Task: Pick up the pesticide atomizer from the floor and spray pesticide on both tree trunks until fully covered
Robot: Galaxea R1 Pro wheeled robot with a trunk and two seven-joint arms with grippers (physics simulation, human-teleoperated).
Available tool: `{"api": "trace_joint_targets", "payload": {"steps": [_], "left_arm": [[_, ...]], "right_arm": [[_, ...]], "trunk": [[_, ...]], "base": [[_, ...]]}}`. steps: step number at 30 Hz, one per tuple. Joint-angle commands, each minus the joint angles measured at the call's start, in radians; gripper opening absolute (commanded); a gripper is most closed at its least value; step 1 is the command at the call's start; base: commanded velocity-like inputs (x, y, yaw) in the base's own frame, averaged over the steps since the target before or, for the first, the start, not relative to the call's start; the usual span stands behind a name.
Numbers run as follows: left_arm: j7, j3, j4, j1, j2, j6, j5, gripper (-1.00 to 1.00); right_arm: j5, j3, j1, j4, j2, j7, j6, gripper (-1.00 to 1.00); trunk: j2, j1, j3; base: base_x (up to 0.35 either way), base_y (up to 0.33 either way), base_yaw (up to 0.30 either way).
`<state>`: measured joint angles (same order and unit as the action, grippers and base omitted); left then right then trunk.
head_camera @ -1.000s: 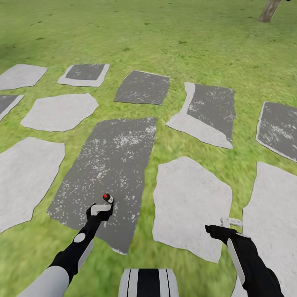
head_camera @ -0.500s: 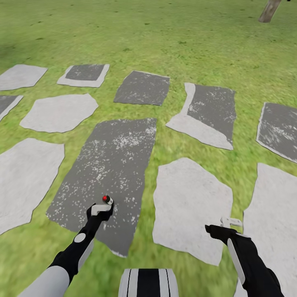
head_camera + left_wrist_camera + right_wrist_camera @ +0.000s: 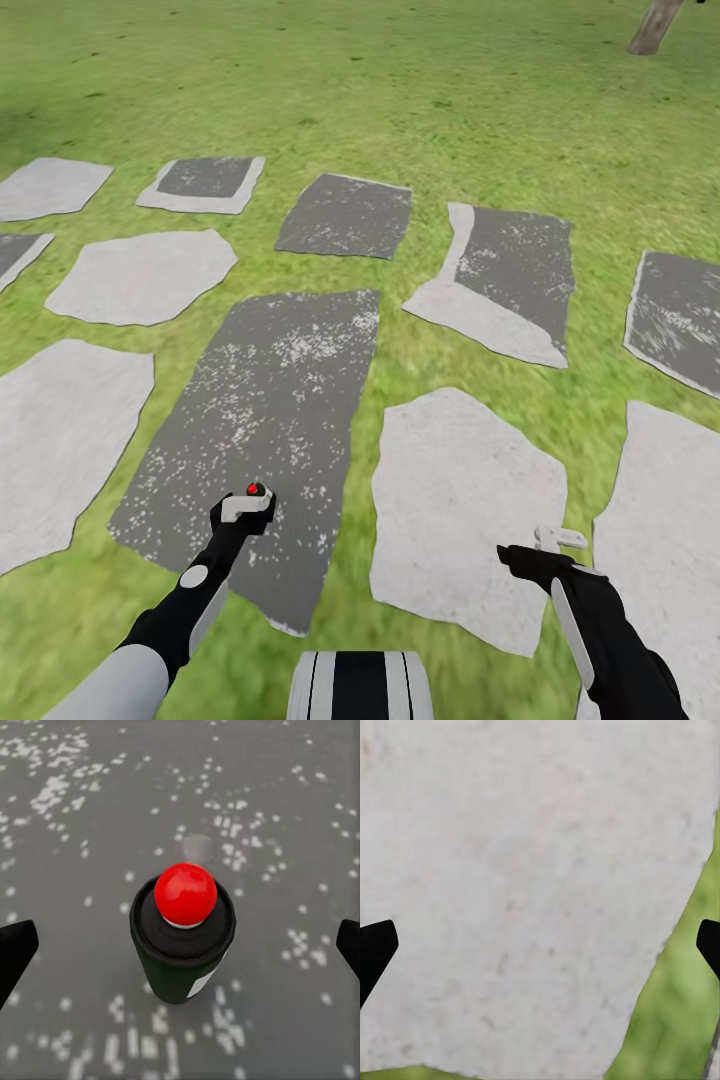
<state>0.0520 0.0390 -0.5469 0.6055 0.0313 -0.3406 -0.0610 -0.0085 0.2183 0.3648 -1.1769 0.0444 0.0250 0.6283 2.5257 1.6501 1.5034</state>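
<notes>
Since the earlier head frames, the paving has slid slightly lower and outward in the picture, which is a shift of the camera, and the red cap of the pesticide atomizer point(image 3: 254, 491) now sits a little lower against the left gripper point(image 3: 243, 508). Nearest the robot, the white-and-black trunk top point(image 3: 360, 686) fills the bottom edge of the head view, with both dark forearms reaching forward from it. The left gripper is open over the upright pesticide atomizer at the near end of the dark speckled paving slab point(image 3: 270, 400); in the left wrist view the black body with its red ball top point(image 3: 185, 894) and a pale strip stands centred between the two dark fingers point(image 3: 15, 952) at the frame sides, and the pads do not touch it. The right gripper point(image 3: 556, 540) hangs over the near right part of the pale paving slab point(image 3: 460, 490); the right wrist view shows its dark fingers point(image 3: 375, 949) spread wide with nothing between them, above pale stone point(image 3: 525, 885) bordered by grass. Beyond these slabs lie further grey and dark slabs in rows, separated by strips of grass floor point(image 3: 400, 340). Farther out the lawn runs unbroken, and at the far right corner stands the base of a grey-brown tree trunk point(image 3: 652, 26).
</notes>
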Motion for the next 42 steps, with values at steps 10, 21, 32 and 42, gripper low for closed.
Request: {"api": "trace_joint_targets", "payload": {"steps": [10, 21, 32, 42], "left_arm": [[0.002, 0.004, 0.001, 0.0, 0.001, -0.004, -0.007, 1.0], [0.002, 0.005, 0.001, 0.0, 0.001, -0.003, -0.007, 1.0], [0.002, 0.004, 0.001, 0.0, 0.001, -0.003, -0.007, 1.0], [0.002, 0.004, 0.001, 0.0, 0.001, -0.003, -0.007, 1.0]], "right_arm": [[-0.001, 0.001, 0.0, -0.001, 0.0, 0.003, 0.005, 1.0], [0.001, 0.0, -0.001, -0.007, -0.001, 0.003, -0.174, 1.0], [0.0, 0.0, -0.001, -0.007, -0.001, 0.004, -0.295, 1.0], [-0.001, 0.0, -0.001, -0.009, -0.001, 0.004, -0.297, 1.0]], "trunk": [[0.0, 0.0, 0.001], [0.0, 0.0, 0.001], [0.0, 0.0, 0.003], [0.001, 0.001, 0.021]], "base": [[0.0, 0.0, 0.0], [0.0, 0.0, 0.0], [0.0, 0.0, 0.005], [0.0, 0.0, 0.042]]}}
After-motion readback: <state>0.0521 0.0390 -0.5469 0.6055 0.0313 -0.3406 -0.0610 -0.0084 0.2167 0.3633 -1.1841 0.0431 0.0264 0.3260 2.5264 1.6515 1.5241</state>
